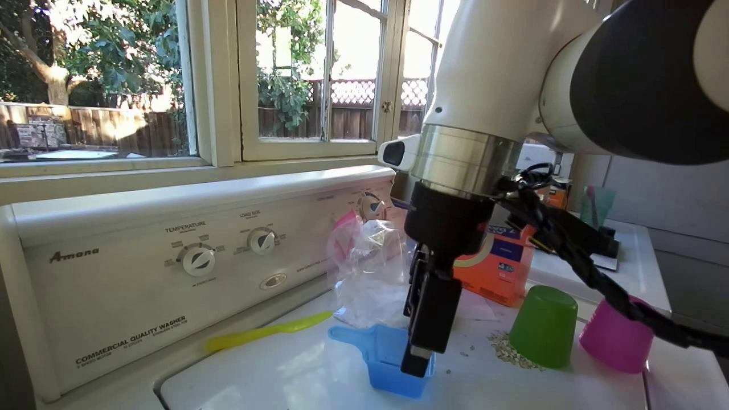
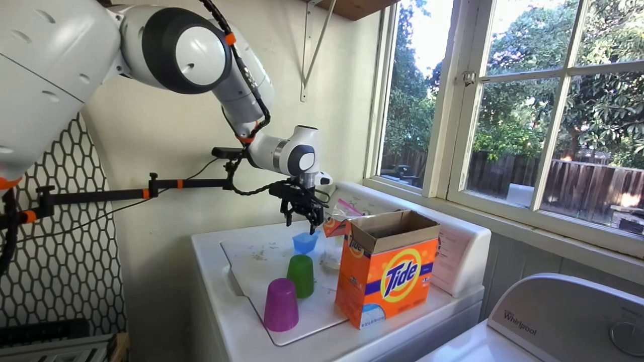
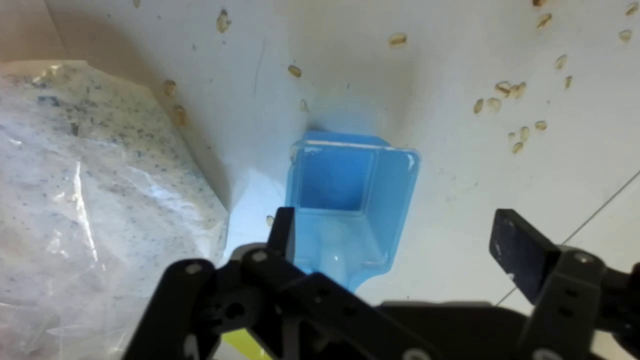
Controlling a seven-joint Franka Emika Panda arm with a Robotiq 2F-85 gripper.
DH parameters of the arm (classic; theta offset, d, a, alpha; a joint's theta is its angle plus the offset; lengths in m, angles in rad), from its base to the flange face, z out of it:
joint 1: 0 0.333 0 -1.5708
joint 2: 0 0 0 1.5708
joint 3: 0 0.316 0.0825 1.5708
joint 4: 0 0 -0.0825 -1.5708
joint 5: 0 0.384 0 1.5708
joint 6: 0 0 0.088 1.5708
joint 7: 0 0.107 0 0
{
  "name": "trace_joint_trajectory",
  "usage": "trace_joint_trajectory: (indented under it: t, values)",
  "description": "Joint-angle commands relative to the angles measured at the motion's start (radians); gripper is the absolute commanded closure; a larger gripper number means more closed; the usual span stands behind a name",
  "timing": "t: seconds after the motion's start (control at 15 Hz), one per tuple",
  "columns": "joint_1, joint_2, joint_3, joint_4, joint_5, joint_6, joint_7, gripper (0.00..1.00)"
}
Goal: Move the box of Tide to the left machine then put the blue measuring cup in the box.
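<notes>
Likely step: grasping the blue measuring cup.
It and the box of Tide sit on the left machine; the hand, spread wide and empty, probably needs centring before closing.

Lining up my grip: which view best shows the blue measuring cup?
The wrist view: it looks into the blue measuring cup, though the claw covers part. Both exterior views show it smaller, more from the side.
</notes>
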Motion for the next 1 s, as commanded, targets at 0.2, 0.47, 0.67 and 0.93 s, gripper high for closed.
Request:
trace_joint_trajectory:
  t: [0.2, 0.47, 0.67, 0.93]
  values:
    - [0.054, 0.052, -0.046, 0.061, -0.067, -0.067, 0.072, 0.00]
    - [0.060, 0.067, -0.054, 0.074, -0.073, -0.081, 0.092, 0.26]
    - [0.063, 0.075, -0.058, 0.080, -0.072, -0.087, 0.101, 0.36]
    - [0.058, 0.080, -0.052, 0.097, -0.058, -0.108, 0.104, 0.62]
